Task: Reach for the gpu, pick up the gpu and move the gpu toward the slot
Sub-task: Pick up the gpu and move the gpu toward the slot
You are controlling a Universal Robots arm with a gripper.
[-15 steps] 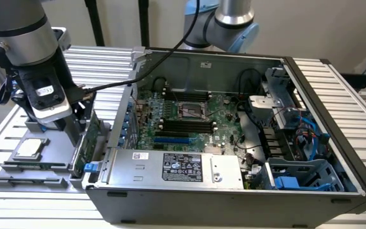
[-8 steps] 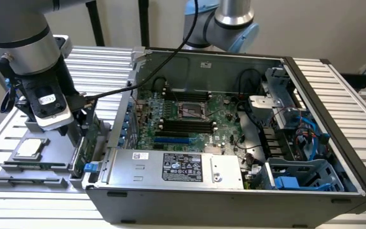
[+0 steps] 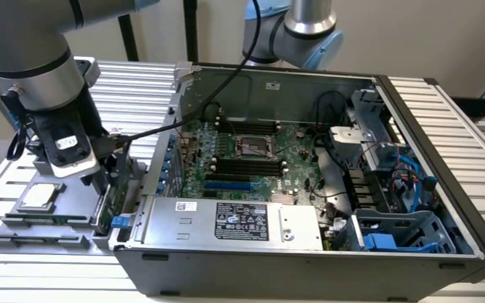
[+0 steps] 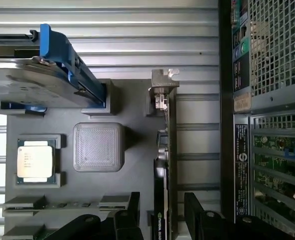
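Slatted metal table (image 4: 137, 30), gripper (image 4: 163, 201) wide open astride upright gpu (image 4: 172, 140)

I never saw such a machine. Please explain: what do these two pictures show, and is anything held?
This is a grey robot arm with a two-fingered gripper. One camera stands off the arm; the other sits on its wrist, looking down. On a ribbed metal table stands an open grey computer case beside a grey parts holder. The holder carries a square silver processor chip, a silver hard drive with blue side rails and a thin green circuit-board card, the gpu, standing on edge. The open gripper straddles this card; nothing is held.
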